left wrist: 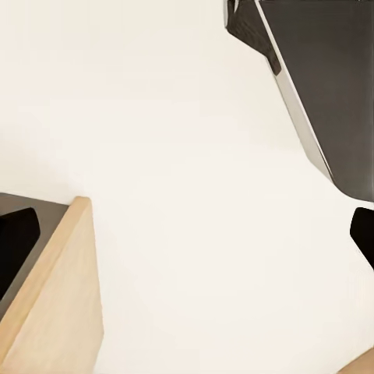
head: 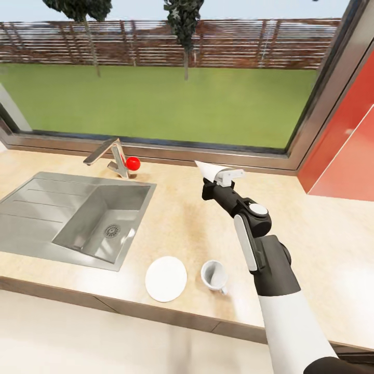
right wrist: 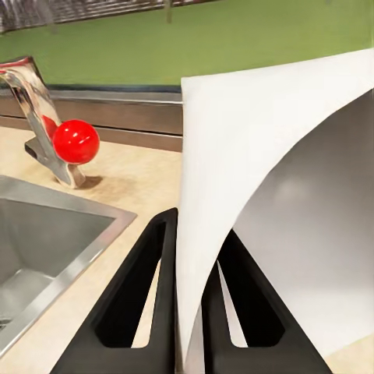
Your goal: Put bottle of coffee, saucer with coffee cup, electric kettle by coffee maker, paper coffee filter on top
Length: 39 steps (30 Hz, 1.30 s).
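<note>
I count one flat round white saucer (head: 165, 278) and one small white handled coffee cup (head: 214, 275), apart but side by side near the front edge of the light wood-toned kitchen countertop (head: 182, 218), right of the inset steel sink (head: 78, 213). My right gripper (head: 221, 175) is pinching the one white paper coffee filter (right wrist: 257, 195) above open counter right of the sink. The left gripper's state I cannot tell; its camera seems to face pale floor.
</note>
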Available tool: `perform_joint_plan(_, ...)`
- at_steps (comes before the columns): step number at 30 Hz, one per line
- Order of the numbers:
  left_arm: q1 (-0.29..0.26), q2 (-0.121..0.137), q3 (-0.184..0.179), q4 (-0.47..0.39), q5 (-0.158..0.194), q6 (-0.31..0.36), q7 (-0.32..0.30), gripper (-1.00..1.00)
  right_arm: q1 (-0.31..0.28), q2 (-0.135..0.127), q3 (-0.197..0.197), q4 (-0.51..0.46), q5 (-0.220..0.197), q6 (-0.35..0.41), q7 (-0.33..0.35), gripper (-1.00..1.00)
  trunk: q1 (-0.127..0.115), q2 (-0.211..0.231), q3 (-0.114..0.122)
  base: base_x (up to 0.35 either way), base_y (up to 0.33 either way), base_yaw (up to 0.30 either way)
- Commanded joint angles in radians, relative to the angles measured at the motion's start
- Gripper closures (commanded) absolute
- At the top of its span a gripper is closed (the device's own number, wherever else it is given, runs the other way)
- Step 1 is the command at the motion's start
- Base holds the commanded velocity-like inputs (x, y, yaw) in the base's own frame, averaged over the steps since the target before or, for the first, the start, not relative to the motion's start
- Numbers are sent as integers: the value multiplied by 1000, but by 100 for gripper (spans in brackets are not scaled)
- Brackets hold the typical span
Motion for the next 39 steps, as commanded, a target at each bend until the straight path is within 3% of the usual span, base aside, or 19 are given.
perform_joint_plan(1, 1, 0, 0, -2, 3, -1, 1, -100, -1, 1, -1, -1, -10, 6, 1, 100, 1, -2, -1, 0, 0, 2)
perform_joint_plan(16, 0, 0, 0, -2, 3, -1, 1, -100, -1, -1, -1, 7, -9, 8, 1, 100, 1, -2, -2, 0, 0, 9)
perform_joint_plan(34, 0, -1, -1, -2, 3, -1, 1, -100, -1, 1, -1, 4, -10, 9, 1, 100, 1, -2, 9, 0, 0, 236)
perform_joint_plan(39, 0, -12, -2, -2, 3, -1, 1, -100, -1, 1, -1, 3, -10, 7, 1, 100, 1, -2, 13, 0, 0, 233)
